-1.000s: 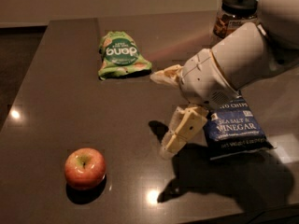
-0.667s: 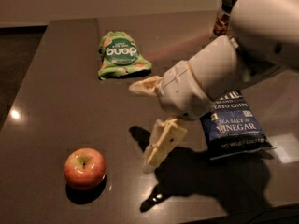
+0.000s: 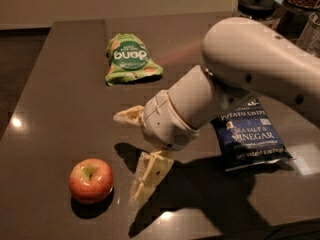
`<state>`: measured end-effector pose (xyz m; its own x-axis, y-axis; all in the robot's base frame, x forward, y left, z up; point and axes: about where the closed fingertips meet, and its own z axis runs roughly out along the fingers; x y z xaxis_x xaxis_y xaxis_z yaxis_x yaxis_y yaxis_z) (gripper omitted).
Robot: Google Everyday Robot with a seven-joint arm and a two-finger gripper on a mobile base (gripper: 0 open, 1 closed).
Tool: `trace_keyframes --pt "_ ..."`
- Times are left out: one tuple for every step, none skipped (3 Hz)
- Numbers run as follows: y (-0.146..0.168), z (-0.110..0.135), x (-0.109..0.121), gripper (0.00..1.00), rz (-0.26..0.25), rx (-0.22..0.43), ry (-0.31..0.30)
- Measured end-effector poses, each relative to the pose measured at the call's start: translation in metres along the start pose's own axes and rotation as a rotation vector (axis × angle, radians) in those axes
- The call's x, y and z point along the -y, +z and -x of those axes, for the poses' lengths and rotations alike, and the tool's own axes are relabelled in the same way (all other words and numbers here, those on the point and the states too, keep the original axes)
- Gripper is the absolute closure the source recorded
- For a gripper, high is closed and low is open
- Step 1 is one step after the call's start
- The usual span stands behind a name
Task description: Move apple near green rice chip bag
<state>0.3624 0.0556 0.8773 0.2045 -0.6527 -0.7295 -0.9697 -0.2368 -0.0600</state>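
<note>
The apple point(image 3: 91, 180), red-orange with a yellowish top, sits on the dark table point(image 3: 60, 94) at the front left. The green rice chip bag point(image 3: 131, 59) lies at the back, left of centre. My gripper point(image 3: 131, 154) hangs just right of the apple, above the table, apart from it. It is open and empty: one cream finger point(image 3: 129, 115) points left above, the other point(image 3: 149, 176) reaches down towards the table beside the apple.
A dark blue salt and vinegar chip bag point(image 3: 250, 136) lies at the right, partly under my arm point(image 3: 250, 69). A dark-lidded jar point(image 3: 256, 5) and other containers stand at the back right corner. The table's left edge runs well away from the apple.
My gripper has moved left and forward, from beside the blue bag to just right of the apple. The apple and both bags have not moved.
</note>
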Motion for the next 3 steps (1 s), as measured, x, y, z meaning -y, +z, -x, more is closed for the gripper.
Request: trace_keyframes --pt "0.032 0.008 -0.010 0.00 0.063 0.013 -0.010" --pt "0.048 0.009 -0.013 0.00 0.088 0.019 -0.010" --pt "0.057 0.013 -0.015 0.16 0.104 0.032 0.001"
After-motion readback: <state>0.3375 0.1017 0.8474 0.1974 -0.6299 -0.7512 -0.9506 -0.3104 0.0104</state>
